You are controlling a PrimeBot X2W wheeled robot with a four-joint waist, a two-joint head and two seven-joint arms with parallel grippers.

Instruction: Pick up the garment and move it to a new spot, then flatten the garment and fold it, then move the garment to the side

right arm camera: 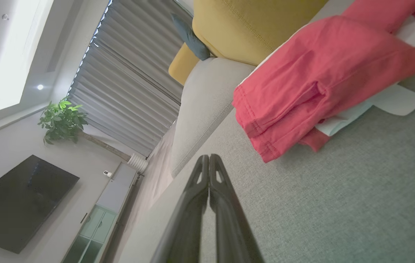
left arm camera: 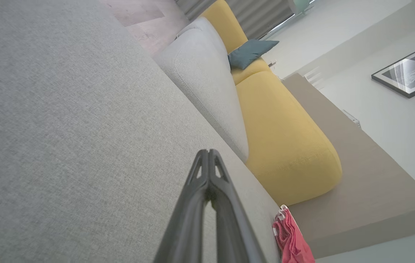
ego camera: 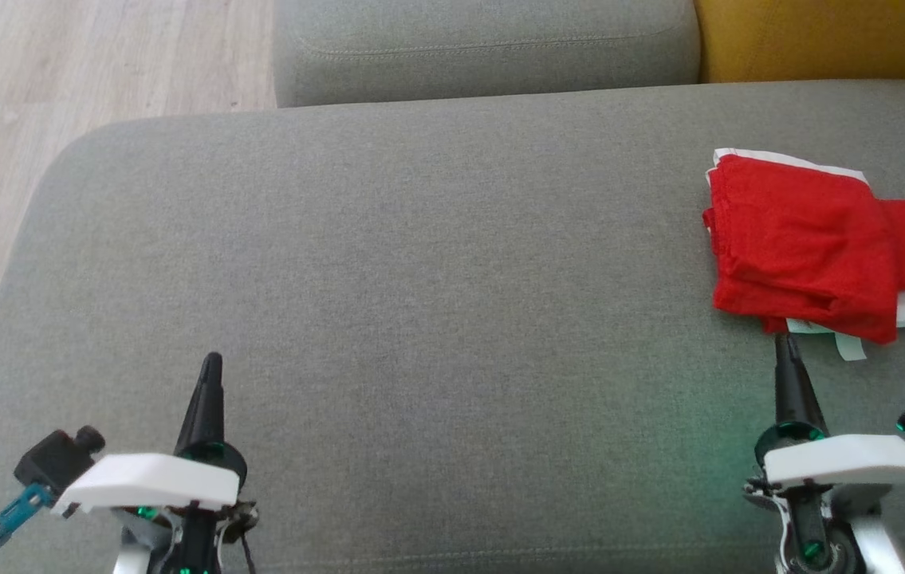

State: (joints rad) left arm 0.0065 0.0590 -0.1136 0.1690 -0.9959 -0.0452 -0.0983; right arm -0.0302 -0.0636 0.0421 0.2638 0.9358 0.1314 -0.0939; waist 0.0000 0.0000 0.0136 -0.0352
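A folded red garment (ego camera: 811, 243) with white trim lies at the right side of the grey sofa seat (ego camera: 436, 287). It shows close up in the right wrist view as the garment (right arm camera: 320, 80), and small at the seat's edge in the left wrist view (left arm camera: 291, 239). My right gripper (ego camera: 785, 343) is shut and empty, its tip just in front of the garment's near edge; its closed fingers (right arm camera: 209, 160) rise in the right wrist view. At the lower left my left gripper (ego camera: 212, 360) is shut and empty, far from the garment, and it shows again (left arm camera: 208, 153) over bare seat.
A grey back cushion (ego camera: 484, 48) and a yellow cushion (ego camera: 827, 36) stand behind the seat. Wooden floor (ego camera: 61, 72) lies beyond the seat's left edge. A teal pillow (left arm camera: 251, 53) rests on the yellow sofa part. The seat between the grippers is bare.
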